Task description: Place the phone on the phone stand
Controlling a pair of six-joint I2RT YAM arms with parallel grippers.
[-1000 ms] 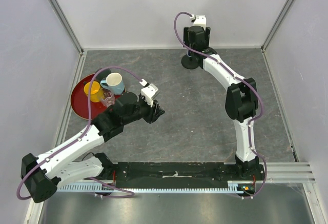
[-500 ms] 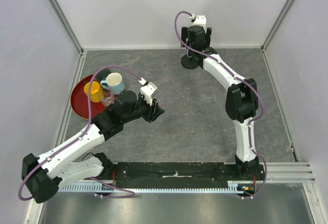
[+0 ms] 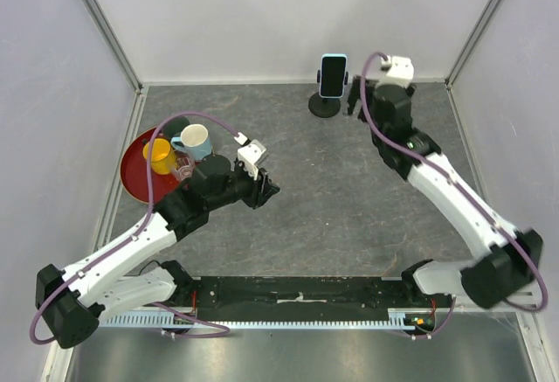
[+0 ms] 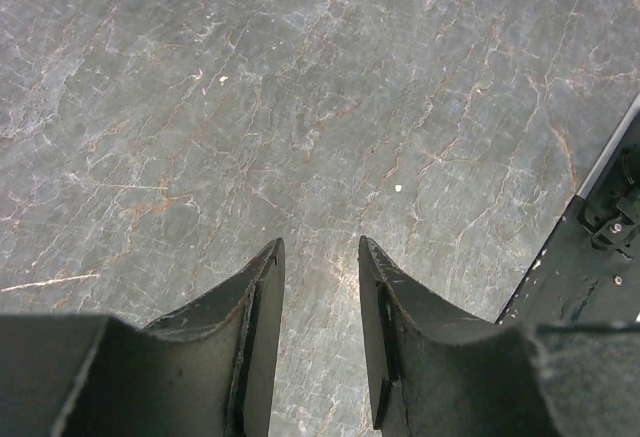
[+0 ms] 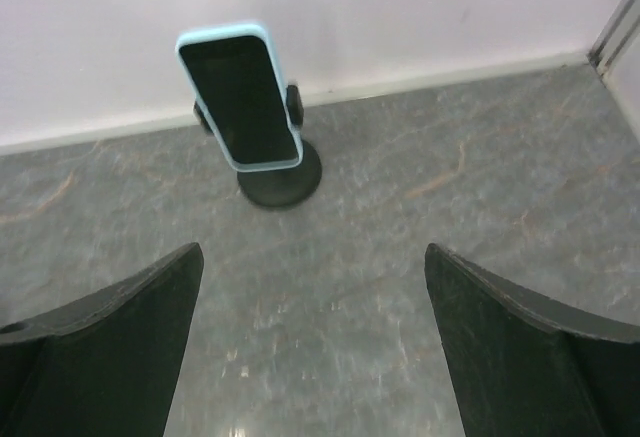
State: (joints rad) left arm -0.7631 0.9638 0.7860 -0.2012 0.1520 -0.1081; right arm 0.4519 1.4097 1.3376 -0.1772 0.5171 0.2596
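The phone [image 3: 333,74], black screen in a light blue case, stands upright in the cradle of the black phone stand [image 3: 325,107] at the back of the table. The right wrist view shows the phone [image 5: 240,97] leaning back on the stand, whose disc base [image 5: 290,185] rests by the rear wall. My right gripper [image 3: 358,102] is just right of the stand, clear of it, wide open and empty [image 5: 312,249]. My left gripper [image 3: 269,191] hovers over bare table left of centre, its jaws a little apart and empty [image 4: 320,242].
A red tray [image 3: 133,177] at the left holds a yellow cup [image 3: 159,155], a light blue mug [image 3: 196,142] and a small clear glass [image 3: 183,170]. White walls close the back and sides. A black base rail [image 3: 297,293] runs along the near edge.
My right gripper has let go of the phone and drawn back to the right, leaving it standing in the stand. The left arm has barely moved.
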